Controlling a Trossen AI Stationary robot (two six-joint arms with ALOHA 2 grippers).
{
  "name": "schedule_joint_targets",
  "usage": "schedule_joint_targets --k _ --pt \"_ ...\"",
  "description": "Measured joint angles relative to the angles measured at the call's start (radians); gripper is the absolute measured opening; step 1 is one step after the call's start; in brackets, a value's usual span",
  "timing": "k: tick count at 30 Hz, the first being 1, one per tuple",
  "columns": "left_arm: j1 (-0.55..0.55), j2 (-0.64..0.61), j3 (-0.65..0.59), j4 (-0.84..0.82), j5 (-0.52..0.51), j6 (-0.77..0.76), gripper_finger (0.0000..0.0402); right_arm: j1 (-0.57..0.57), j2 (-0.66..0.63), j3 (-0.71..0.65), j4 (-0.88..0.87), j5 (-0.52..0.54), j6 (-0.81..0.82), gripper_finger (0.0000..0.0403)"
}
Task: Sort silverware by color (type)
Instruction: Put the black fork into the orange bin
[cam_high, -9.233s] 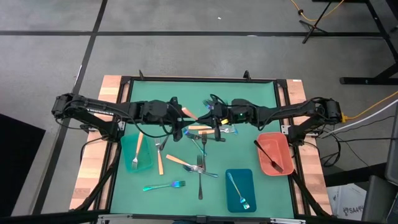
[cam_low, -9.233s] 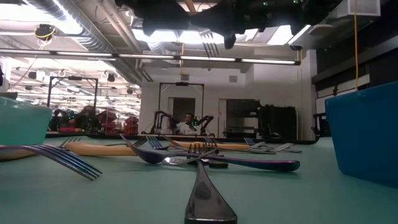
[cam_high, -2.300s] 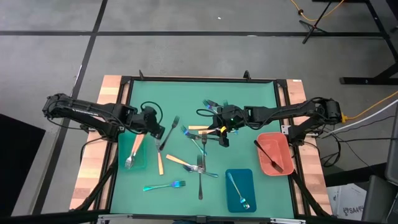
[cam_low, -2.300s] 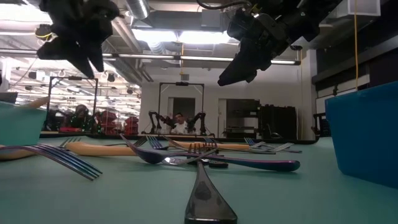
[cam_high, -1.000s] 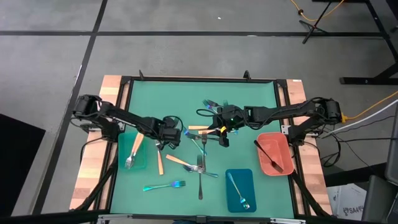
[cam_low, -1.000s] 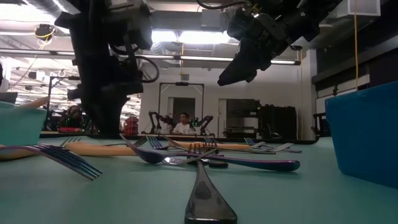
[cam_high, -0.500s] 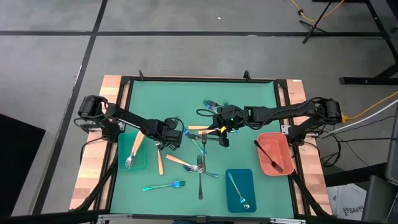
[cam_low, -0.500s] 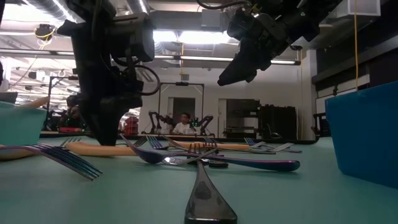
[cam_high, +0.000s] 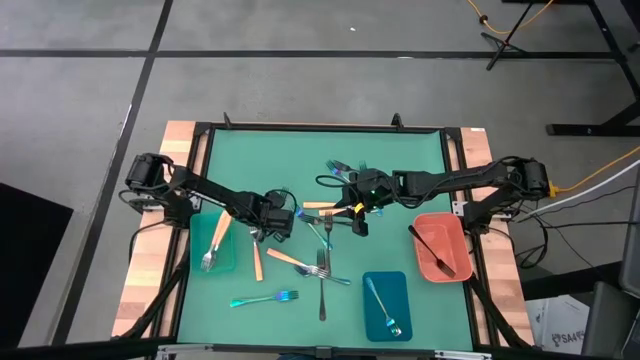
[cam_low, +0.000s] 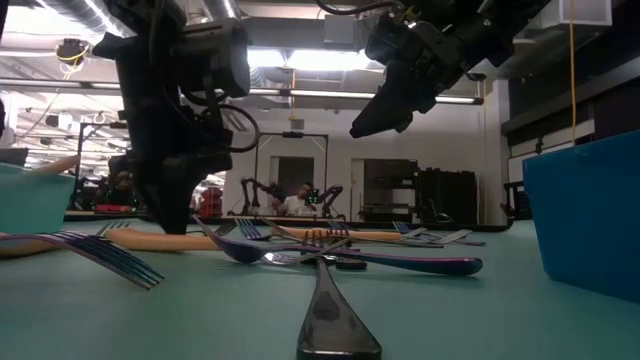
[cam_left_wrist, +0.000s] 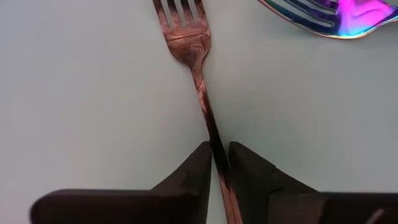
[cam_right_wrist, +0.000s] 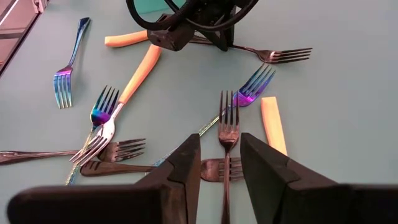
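Note:
Silverware lies scattered over the green table (cam_high: 400, 170): orange-handled, iridescent and dark forks. My left gripper (cam_high: 272, 225) stands low at the table's middle left, shut on a dark fork (cam_left_wrist: 189, 46) whose tines point away from it. In the low view its tips (cam_low: 172, 225) reach the table. My right gripper (cam_high: 355, 222) hangs open well above the table (cam_low: 362, 128). In its wrist view (cam_right_wrist: 219, 149) a dark fork (cam_right_wrist: 228, 118) lies on the table below the gap, untouched. My left gripper pinches the dark fork's slim handle (cam_left_wrist: 214, 146) between its two fingers, some way behind the tines. The fingers come from above, pointing down, one on each side of the handle. The fork lies flat on the table.
A teal tray (cam_high: 232, 262) at the left holds two orange-handled forks (cam_high: 214, 240). A blue tray (cam_high: 398, 295) at the near right holds an iridescent fork. A salmon tray (cam_high: 450, 235) at the right holds a black one. Crossed forks (cam_high: 320, 268) lie between the arms.
My left gripper has come down onto the dark fork and its fingertips have drawn together on the handle. The fork stays flat on the table.

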Motion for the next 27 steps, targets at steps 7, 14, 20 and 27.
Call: schedule_joint_targets --k 7,14,20,27 --pt "0.0 0.0 -0.001 0.021 -0.004 0.01 0.0018 0.0 0.0 0.0 0.0 0.0 0.0 0.0106" --pt "0.0 0.001 -0.001 0.044 -0.008 0.033 0.001 0.0 0.0 0.0 0.0 0.0 0.0 0.0106" --pt "0.0 -0.001 -0.001 0.044 -0.008 0.059 0.0009 0.0 0.0 0.0 0.0 0.0 0.0 0.0106" --pt "0.0 -0.002 0.018 0.037 0.0 0.078 0.0008 0.0 0.0 0.0 0.0 0.0 0.0 0.0106"
